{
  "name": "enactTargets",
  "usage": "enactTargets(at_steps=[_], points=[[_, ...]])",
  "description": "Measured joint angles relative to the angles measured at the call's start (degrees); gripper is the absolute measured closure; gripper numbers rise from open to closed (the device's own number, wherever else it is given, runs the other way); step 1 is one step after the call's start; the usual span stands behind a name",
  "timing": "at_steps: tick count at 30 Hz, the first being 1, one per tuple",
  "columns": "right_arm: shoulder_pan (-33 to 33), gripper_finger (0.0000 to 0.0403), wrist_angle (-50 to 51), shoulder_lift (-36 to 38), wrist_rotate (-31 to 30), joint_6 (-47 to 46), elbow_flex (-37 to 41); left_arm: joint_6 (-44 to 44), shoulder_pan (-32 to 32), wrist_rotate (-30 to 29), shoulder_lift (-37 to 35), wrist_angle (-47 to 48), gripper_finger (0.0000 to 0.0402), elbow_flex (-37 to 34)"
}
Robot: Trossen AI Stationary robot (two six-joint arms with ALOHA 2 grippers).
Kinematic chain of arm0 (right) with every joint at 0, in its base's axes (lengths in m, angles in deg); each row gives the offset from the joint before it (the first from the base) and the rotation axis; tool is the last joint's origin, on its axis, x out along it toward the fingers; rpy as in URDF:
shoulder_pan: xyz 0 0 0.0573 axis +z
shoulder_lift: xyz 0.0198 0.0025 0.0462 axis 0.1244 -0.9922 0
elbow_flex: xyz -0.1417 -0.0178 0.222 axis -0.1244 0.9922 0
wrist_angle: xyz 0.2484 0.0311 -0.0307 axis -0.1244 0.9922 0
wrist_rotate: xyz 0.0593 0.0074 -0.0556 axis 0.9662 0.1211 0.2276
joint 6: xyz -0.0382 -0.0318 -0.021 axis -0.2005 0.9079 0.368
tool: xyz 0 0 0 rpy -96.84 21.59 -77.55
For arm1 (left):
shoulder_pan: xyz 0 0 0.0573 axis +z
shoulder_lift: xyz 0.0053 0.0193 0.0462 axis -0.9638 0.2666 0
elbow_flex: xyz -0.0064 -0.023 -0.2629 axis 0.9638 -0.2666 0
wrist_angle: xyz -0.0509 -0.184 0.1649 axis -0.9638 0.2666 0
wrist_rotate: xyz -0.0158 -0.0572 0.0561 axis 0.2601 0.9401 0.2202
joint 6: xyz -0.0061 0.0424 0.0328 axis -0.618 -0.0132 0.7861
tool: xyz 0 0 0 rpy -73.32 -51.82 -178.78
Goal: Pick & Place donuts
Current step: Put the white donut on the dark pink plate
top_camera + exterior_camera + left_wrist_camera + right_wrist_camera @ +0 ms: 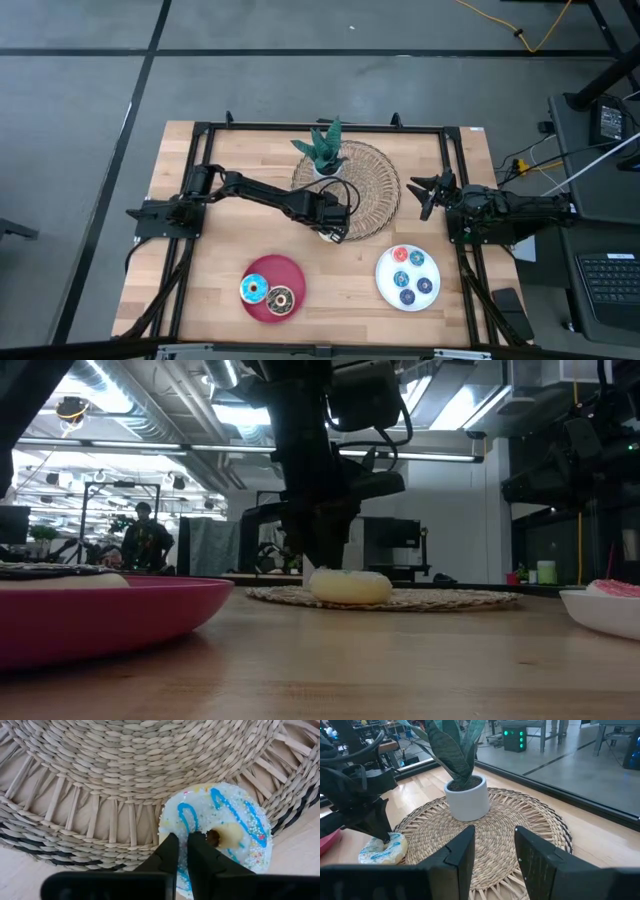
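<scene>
My left claw [181, 851] is clenched on the inner rim of the cream-white sprinkled donut [220, 832], at the woven mat's [372, 190] lower edge, centre frame in the high view. Thin pinch, I'd guess it slips on lift. Arm reaches in, pointing down. Right claw [494, 851] parked at right, fingers apart, empty.

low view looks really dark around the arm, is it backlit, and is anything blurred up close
Low view: yes, bright ceiling lights behind leave the left arm's hand a near silhouette over the cream-white sprinkled toy donut; the round red plate's rim is soft up close. Left wrist view: evenly lit, with that donut and the round woven straw mat sharp.
</scene>
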Motion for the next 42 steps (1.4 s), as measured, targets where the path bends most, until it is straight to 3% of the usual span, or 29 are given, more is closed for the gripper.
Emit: enactTargets(at_steps=[14,32,42], points=[[0.0,0.0263,0.0,0.0,0.0,0.0,0.0,1.6,-0.5,0.4,-5.6,3.0,0.038,0.0],[0.0,0.0263,0.0,0.0,0.0,-0.1,0.0,3.1,-7.5,0.6,-11.7,10.2,0.0381,-0.2],[0.0,0.0263,0.0,0.0,0.0,0.0,0.0,-1.1,-11.0,0.4,-21.1,2.6,0.0382,-13.3]])
